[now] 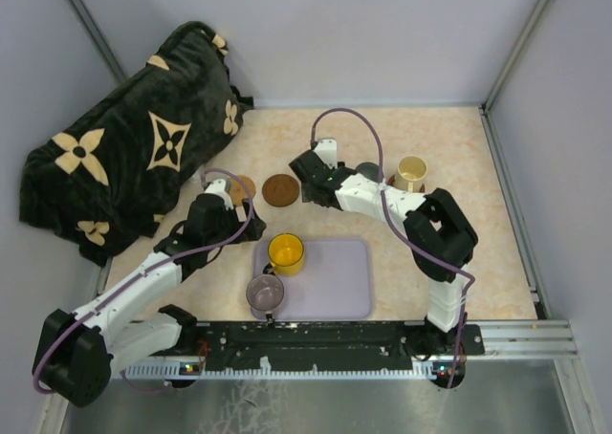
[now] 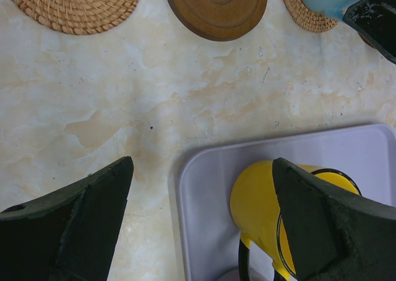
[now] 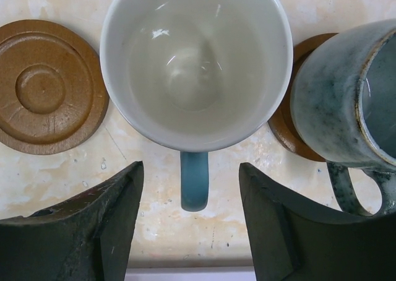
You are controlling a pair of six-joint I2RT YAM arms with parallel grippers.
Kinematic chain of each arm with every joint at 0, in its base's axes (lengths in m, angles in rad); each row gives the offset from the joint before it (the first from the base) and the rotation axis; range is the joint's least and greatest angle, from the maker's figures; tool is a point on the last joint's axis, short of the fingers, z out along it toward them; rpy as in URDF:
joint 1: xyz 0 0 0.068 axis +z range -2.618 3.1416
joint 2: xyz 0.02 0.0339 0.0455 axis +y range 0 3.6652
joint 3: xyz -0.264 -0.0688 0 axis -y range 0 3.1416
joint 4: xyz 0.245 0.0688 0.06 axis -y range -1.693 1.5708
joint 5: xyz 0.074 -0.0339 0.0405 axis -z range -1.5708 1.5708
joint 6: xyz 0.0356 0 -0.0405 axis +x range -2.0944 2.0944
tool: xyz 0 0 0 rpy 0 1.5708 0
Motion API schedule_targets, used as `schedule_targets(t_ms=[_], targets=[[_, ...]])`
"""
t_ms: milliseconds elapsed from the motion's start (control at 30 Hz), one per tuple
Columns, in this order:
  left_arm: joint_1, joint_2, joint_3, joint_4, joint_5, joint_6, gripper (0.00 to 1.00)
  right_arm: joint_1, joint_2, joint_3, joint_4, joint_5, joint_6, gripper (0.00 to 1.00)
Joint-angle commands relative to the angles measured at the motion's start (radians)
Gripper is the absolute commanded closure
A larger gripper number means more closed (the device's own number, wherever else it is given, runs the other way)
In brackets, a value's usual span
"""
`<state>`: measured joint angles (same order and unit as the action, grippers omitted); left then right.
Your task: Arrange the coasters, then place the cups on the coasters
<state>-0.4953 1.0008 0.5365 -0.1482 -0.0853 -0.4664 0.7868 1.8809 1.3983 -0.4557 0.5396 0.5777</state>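
Lavender tray (image 1: pixel 335 295) sits at the surface's (image 1: pixel 459 262) near edge and holds two mugs. The yellow mug (image 1: pixel 285 252) is in its far-left corner and the mauve mug (image 1: pixel 264 292) in its near-left corner, both upright. Beyond the tray's far edge a row runs across the surface, left to right: woven coaster (image 2: pixel 74 5), bare; wood coaster (image 2: pixel 216 8), bare; second woven coaster (image 2: pixel 296 12) under the white mug (image 3: pixel 195 64); dark coaster (image 3: pixel 281 132) under the grey-green mug (image 3: pixel 337 108); then the cream mug (image 1: pixel 411 174). A coaster lies under the cream one.

The right wrist view looks into the white mug and shows a bare glazed bottom. The top view hides that mug under the right arm. Only the left wrist view shows its coaster is woven. Only the top view shows the cream mug and the black patterned blanket (image 1: pixel 134 147) at the far-left corner.

Count: five mugs, five coasters seen (two woven, two wood, one under the cream mug), one tray.

Right gripper (image 3: pixel 190 169) has its fingers apart on either side of the white mug's blue handle (image 3: pixel 194 188), not touching it. Left gripper (image 2: pixel 203 163) is spread wide over the tray's far-left corner, with the yellow mug beside its right finger and nothing gripped.
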Motion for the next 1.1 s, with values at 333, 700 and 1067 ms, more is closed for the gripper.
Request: schedule_targets(t_ms=[333, 700, 1067], targets=[[-0.002, -0.026, 0.042, 0.002, -0.017, 0.027, 0.01, 0.015, -0.215, -0.049, 0.028, 0.078, -0.005, 0.31], [-0.009, -0.122, 0.071, -0.106, 0.067, 0.048, 0.01, 0.093, -0.474, -0.153, -0.062, 0.134, 0.032, 0.30], [-0.072, -0.195, 0.147, -0.316, 0.185, 0.062, 0.01, 0.100, -0.657, -0.256, -0.106, 0.120, 0.094, 0.30]])
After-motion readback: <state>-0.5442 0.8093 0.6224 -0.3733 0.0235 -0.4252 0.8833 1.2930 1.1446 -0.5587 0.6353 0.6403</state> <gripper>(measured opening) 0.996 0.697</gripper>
